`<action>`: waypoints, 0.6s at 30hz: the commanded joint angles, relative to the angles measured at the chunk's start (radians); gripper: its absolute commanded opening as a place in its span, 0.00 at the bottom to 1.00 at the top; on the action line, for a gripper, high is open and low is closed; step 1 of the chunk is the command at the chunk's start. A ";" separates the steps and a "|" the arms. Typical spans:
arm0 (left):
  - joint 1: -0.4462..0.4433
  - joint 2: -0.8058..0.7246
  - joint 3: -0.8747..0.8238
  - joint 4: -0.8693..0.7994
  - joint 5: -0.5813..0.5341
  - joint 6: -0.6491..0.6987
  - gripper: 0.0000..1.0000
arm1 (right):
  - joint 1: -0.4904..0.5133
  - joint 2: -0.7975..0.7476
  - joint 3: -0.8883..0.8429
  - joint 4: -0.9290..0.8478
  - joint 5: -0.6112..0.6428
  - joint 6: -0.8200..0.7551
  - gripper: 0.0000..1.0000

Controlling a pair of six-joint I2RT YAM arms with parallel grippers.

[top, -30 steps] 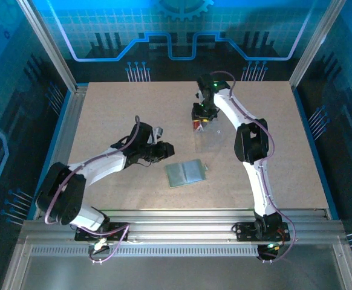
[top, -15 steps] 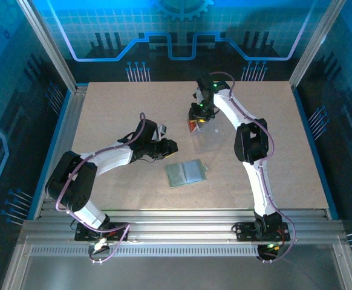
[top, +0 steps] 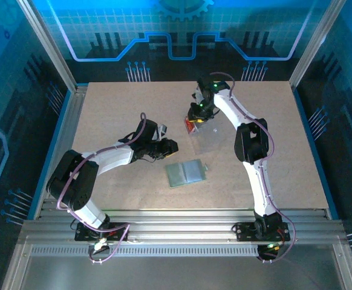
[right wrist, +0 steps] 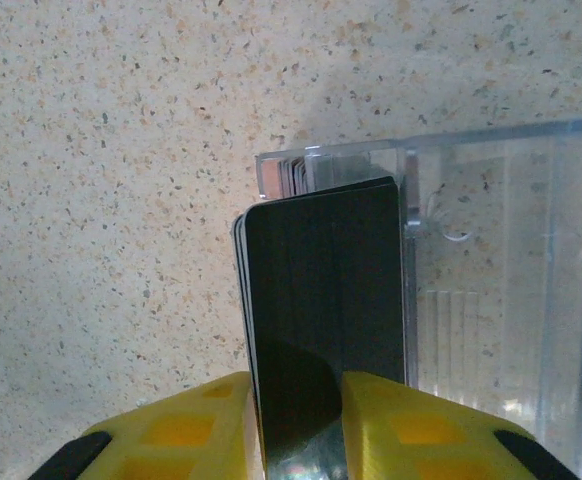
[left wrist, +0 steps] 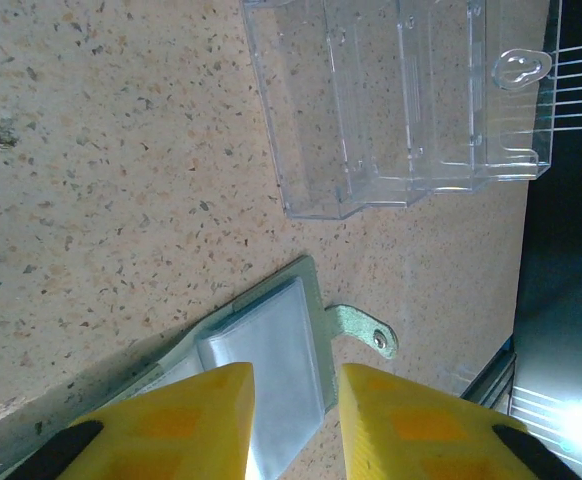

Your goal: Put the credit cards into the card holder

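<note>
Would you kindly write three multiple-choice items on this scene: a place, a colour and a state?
1. Where is the card holder? A) on the near side of the clear case B) on top of that case C) far left corner
2. Colour of what the right claw is closing on? A) red B) black C) white
3. How is the left claw? A) shut on the holder B) open, nothing between C) shut on a card
Key: 1A, it lies below the case in the top view; 2B, it is closing on a black card; 3B, the holder shows through the gap.
</note>
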 commanded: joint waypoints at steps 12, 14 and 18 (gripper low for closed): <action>0.011 0.030 0.005 0.018 0.025 -0.019 0.30 | -0.006 -0.055 -0.013 0.007 -0.072 -0.021 0.25; 0.012 0.032 0.004 0.020 0.026 -0.019 0.30 | -0.007 -0.057 -0.014 0.007 -0.076 -0.022 0.24; 0.010 0.033 0.002 0.023 0.026 -0.019 0.30 | -0.006 -0.060 -0.014 0.007 -0.083 -0.021 0.24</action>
